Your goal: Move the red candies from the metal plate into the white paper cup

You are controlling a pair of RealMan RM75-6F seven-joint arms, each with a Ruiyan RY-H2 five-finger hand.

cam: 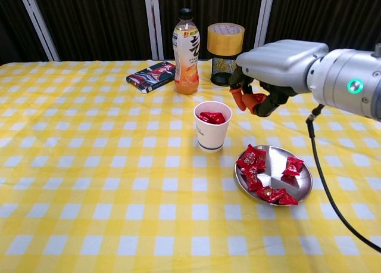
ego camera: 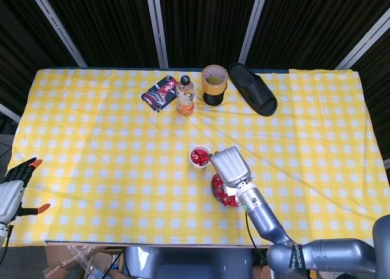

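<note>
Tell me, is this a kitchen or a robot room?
Probably a robot test room, not a kitchen. Dark curtains hang behind one table with a yellow checked cloth, and odd things sit together: a black slipper, a tape roll, a drink bottle.

Red candies (cam: pixel 262 177); white cup (cam: pixel 212 127); yellow-white check cloth (cam: pixel 89 166); black slipper (cam: pixel 280 70).

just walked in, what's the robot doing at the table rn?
It is shifting red candies from the metal plate into the white paper cup. The right hand is raised beside and above the cup, fingers curled; it looks to be carrying a candy, but the piece itself is hard to make out. The cup already has some candies in it, and several are still on the plate. The left hand is idle at the table's near left corner, holding nothing.
</note>
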